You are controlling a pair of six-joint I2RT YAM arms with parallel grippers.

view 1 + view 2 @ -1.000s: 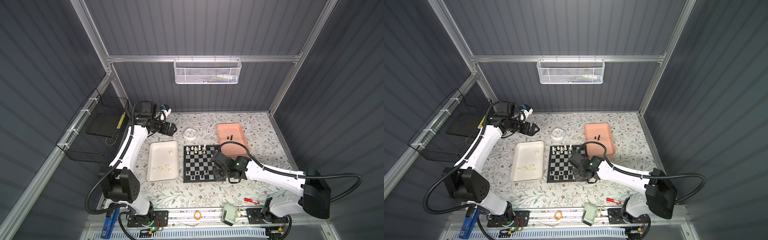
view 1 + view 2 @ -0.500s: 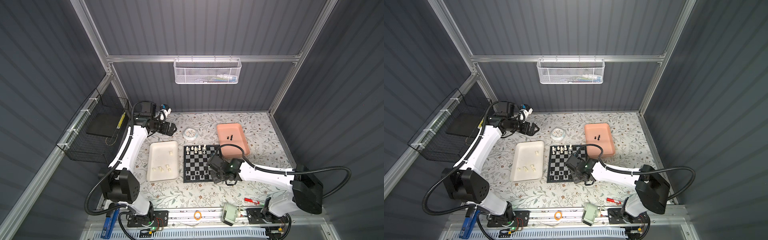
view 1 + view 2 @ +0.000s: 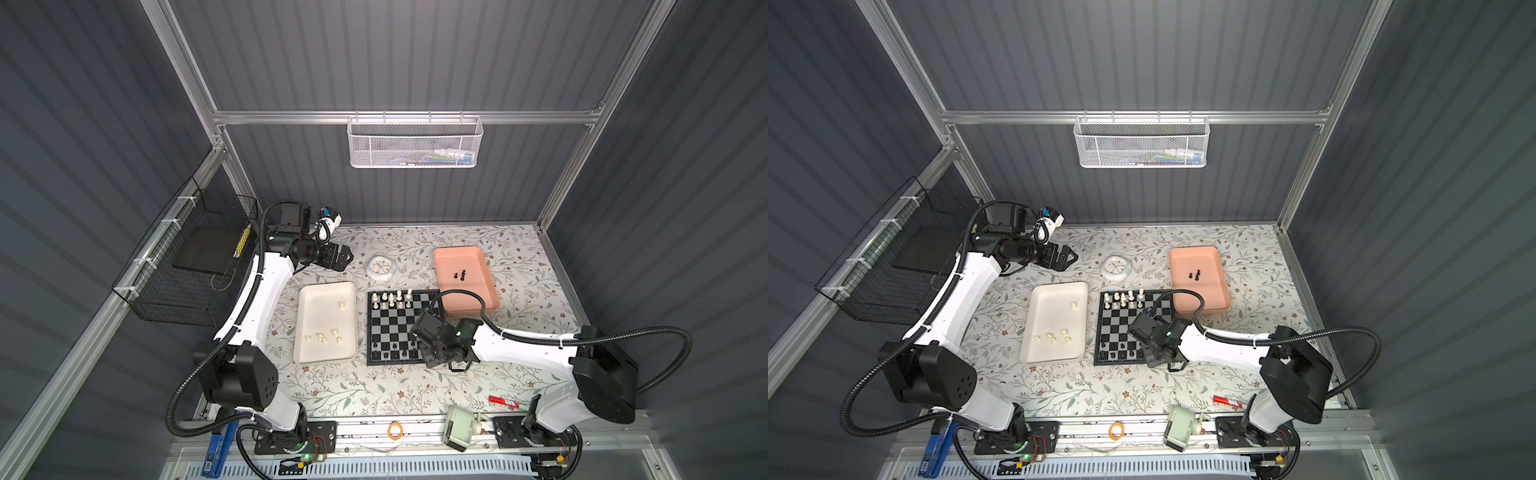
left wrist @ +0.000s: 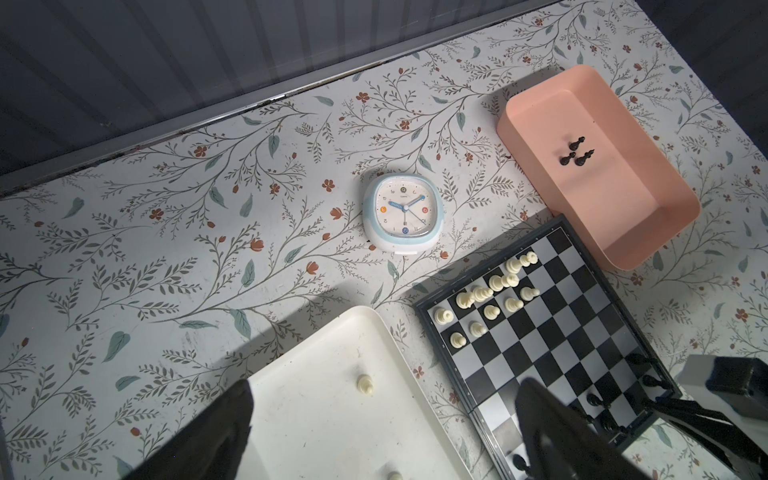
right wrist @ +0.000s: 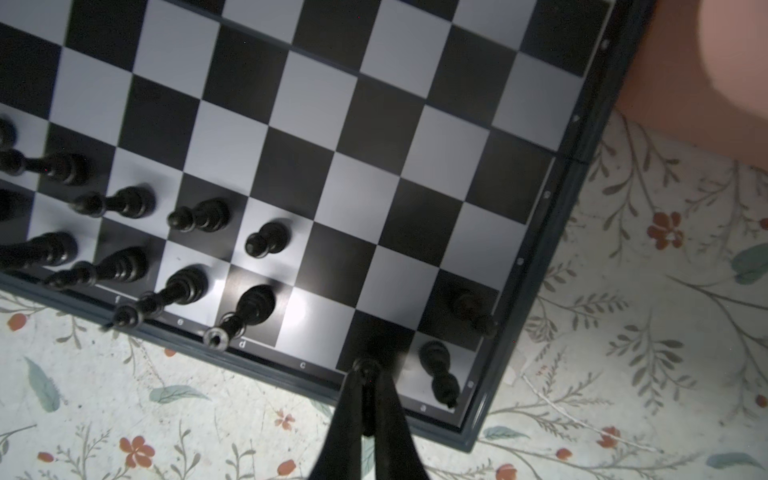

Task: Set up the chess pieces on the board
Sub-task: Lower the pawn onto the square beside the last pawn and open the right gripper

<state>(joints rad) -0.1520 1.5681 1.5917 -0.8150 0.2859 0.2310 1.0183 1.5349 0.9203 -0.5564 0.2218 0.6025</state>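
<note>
1. Right gripper (image 5: pixel 368 370) pinches a black chess piece (image 5: pixel 365 366) over the chessboard (image 3: pixel 399 328) near-edge row, beside the corner.
2. Left gripper (image 3: pixel 343 259) gapes wide above bare tabletop (image 3: pixel 374 386), near the clock (image 3: pixel 381 267).
3. Middle ranks lie free; white tray (image 3: pixel 309 353) and pink tray (image 3: pixel 478 303) flank the board.

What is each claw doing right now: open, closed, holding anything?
Left claw: open, holding nothing, away from the board.
Right claw: closed on a black chess piece over the board's edge row.

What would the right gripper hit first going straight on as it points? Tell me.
Probably the board: the right gripper aims at the empty dark edge square beside the corner black piece. Depth is unclear.
</note>
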